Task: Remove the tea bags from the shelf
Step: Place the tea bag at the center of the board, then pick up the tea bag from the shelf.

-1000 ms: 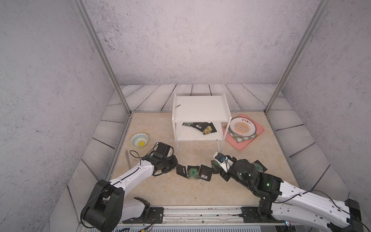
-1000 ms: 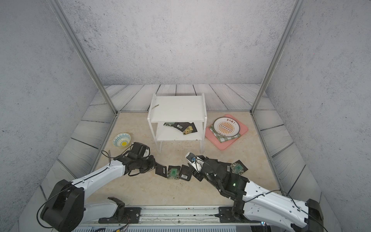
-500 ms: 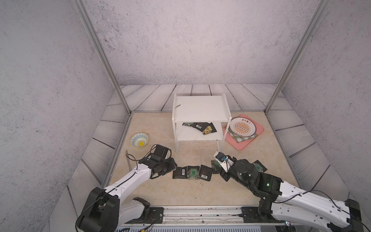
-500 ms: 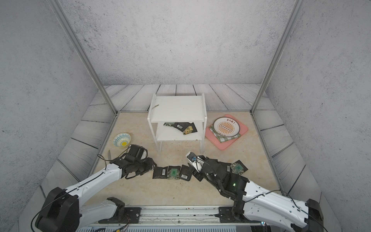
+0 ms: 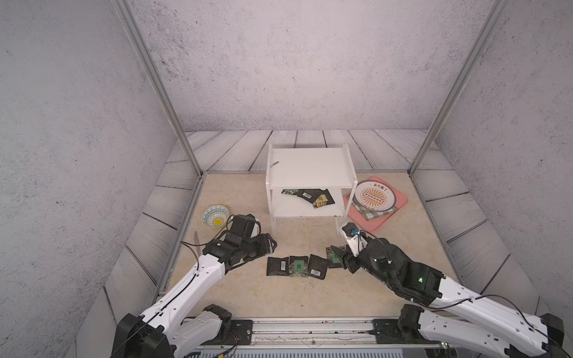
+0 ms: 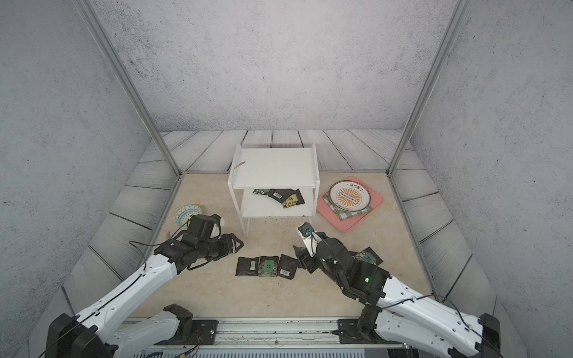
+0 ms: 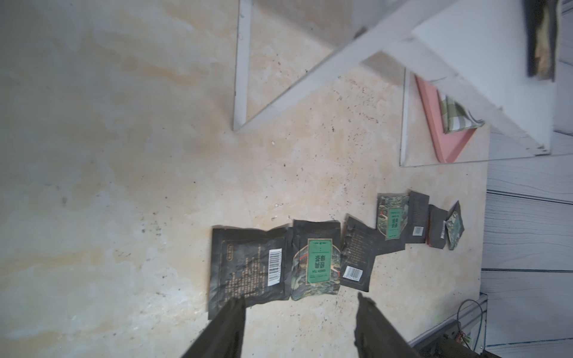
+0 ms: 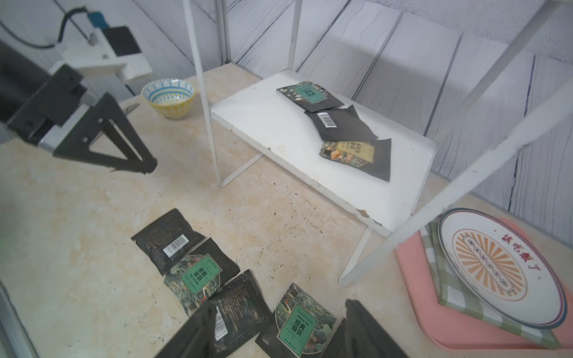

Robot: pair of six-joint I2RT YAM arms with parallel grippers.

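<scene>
Now tea bags (image 7: 248,266) lie just beyond open, empty left claw (image 7: 299,305).

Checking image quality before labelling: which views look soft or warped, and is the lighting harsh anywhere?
Both top views: even, diffuse light, faint shadow under the shelf, wide-angle bending of the frame posts. Left wrist view: shelf edges smeared, left pincer fingers dark and soft. Right wrist view: tea bags on the shelf sharp, right pincer blurred close up.

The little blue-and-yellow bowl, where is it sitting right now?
In both top views the bowl stands on the table, left of the white shelf, just beyond the left hand.
</scene>
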